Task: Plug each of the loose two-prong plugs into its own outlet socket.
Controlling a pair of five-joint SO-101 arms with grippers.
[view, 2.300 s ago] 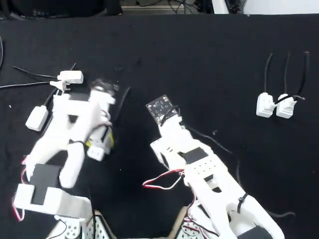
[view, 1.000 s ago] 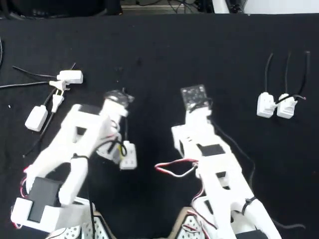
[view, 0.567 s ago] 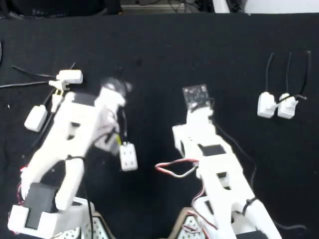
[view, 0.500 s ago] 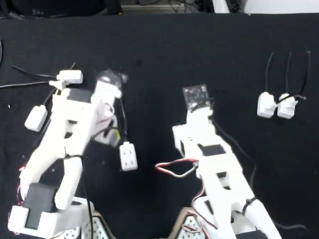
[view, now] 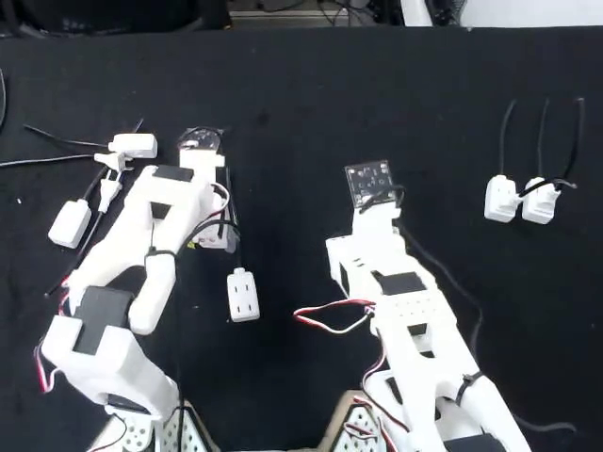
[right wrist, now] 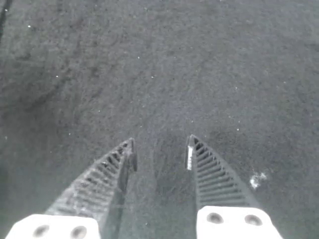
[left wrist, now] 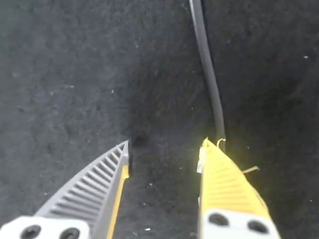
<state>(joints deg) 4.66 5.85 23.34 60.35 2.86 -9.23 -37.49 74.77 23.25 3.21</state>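
A white outlet socket [view: 242, 294] lies on the black table between the two arms, and its black cord [view: 226, 202] runs away toward the far side. My left gripper [view: 201, 141] sits beside that cord. In the left wrist view it [left wrist: 164, 147] is open over bare cloth, with the cord [left wrist: 208, 84] beside its yellow finger [left wrist: 224, 184]. At the far left lie a white plug [view: 132, 145], a smaller plug [view: 108, 188] and another white socket [view: 69, 223]. My right gripper [view: 368, 181] is open [right wrist: 160, 142] above bare cloth at mid-table.
Two white blocks [view: 501, 198] [view: 539, 201] with black cords lie side by side at the far right. Thin cables [view: 57, 141] trail off the left edge. The table's far edge borders dark equipment.
The left arm carried the white socket toward mid-table, let it go there and drew back toward the far side. The right arm swung right early on and then stayed still.
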